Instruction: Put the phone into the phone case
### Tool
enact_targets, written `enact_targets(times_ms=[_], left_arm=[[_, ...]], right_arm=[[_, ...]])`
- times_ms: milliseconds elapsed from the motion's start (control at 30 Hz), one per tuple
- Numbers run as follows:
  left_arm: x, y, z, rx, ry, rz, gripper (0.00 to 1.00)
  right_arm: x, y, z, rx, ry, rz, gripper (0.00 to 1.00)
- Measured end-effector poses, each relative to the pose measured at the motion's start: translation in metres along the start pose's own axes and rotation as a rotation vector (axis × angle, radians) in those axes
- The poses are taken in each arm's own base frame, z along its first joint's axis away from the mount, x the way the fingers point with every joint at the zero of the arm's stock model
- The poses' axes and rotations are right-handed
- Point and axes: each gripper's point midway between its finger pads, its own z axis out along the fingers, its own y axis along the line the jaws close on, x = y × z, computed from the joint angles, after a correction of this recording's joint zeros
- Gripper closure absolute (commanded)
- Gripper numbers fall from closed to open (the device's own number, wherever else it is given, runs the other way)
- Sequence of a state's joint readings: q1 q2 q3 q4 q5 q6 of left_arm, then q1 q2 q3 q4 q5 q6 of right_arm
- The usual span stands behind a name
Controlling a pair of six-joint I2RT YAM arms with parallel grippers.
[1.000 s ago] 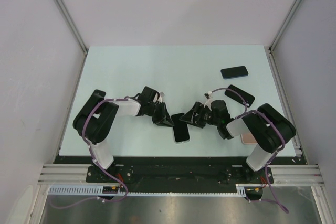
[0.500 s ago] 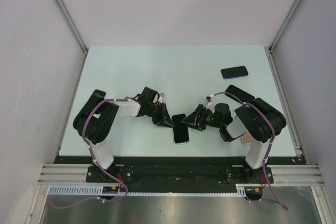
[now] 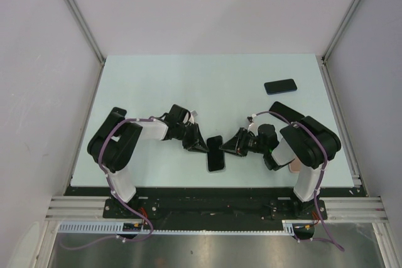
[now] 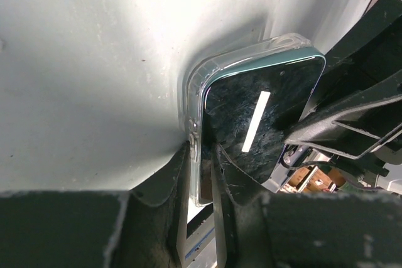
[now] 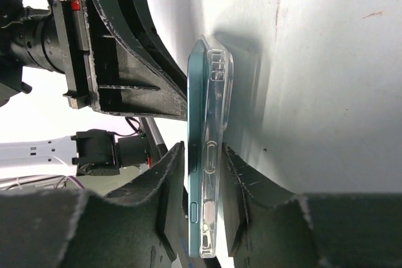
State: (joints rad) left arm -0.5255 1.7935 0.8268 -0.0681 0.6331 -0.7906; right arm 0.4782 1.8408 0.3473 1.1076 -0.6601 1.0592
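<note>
- Pale green table [image 3: 157, 86] fills the floor of a white-walled booth. The work sits low in the centre of the overhead frame, close in front of both my bases.
- The phone [image 3: 215, 155] lies there with its dark screen showing, and I have it flanked from both sides.
- My left gripper [image 3: 202, 147] comes in from the left. In its wrist view, its fingers [image 4: 179, 174] are closed on the long edge of the clear phone case [image 4: 195, 86] at the bottom centre of the frame. I judge this grip is there to anchor the case so it cannot slide away.
- My right gripper [image 3: 228, 148] comes in from the right, still closing across the stack. In its wrist view, one finger sits beside the teal phone body and the other beside the clear back of the case. I read that as the start of a squeeze meant to seat the two together.
- That same view shows the teal edge beside the case wall, not sunk within it, at least along this side. The upper corner looks closer to home than the lower one, so I judge the fit is only partly done.
- The stack looks propped on one long edge off the table. That would suit pinching it through its thickness.
- Next I would press along the unseated edge. The risk is the clear rim flexing outward and the phone popping free.
- A second dark phone [image 3: 280, 86] lies well apart at the upper right. Another dark slab [image 3: 290, 115] sits near my right arm, with a pinkish item [image 3: 293, 166] beside that arm's base. None of them is involved.
</note>
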Motion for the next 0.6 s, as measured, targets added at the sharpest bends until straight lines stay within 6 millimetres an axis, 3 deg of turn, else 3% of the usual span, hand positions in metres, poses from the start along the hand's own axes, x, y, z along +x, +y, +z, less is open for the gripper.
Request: enact_targets(times_ms=[67, 267, 500, 600], left_arm=[[0.0000, -0.0002, 0.0002, 0.003, -0.001, -0.002, 0.77], [0.0002, -0.0007, 0.0002, 0.006, 0.000, -0.001, 0.77], [0.0004, -0.0015, 0.0002, 0.010, 0.001, 0.000, 0.76], [0.0001, -0.0017, 0.0002, 0.012, 0.000, 0.001, 0.76]], right_arm=[[0.0004, 0.0016, -0.0001, -0.010, 0.002, 0.004, 0.58], [0.0021, 0.0070, 0.0001, -0.043, 0.015, 0.002, 0.65], [0.0035, 0.0054, 0.0002, -0.050, 0.020, 0.023, 0.95], [0.0037, 0.0053, -0.0001, -0.051, 0.018, 0.022, 1.00]])
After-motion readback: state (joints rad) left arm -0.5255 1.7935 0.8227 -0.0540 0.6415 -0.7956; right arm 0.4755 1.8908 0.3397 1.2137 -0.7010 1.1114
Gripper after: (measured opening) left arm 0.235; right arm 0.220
